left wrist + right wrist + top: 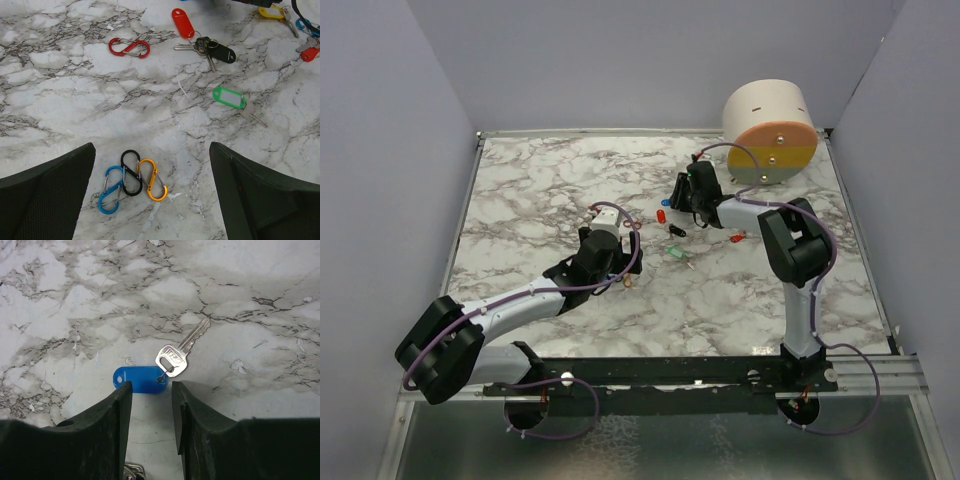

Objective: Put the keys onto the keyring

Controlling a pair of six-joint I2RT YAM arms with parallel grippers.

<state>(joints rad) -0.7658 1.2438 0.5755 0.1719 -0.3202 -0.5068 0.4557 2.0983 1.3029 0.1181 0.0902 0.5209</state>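
as right end effector (150, 390) straddles blue-tagged key (171, 360), keyring (131, 181) lies apart

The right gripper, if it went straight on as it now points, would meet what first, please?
Probably the blue tag just ahead of the right gripper, then its key; depth is unclear.

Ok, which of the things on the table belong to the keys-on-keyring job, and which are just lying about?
For the job:
linked blue, black and orange clips
blue-tagged key
green-tagged key
red-tagged key bunch
yellow-tagged key

Lying about:
cream and orange drum
loose red clip, probably a spare
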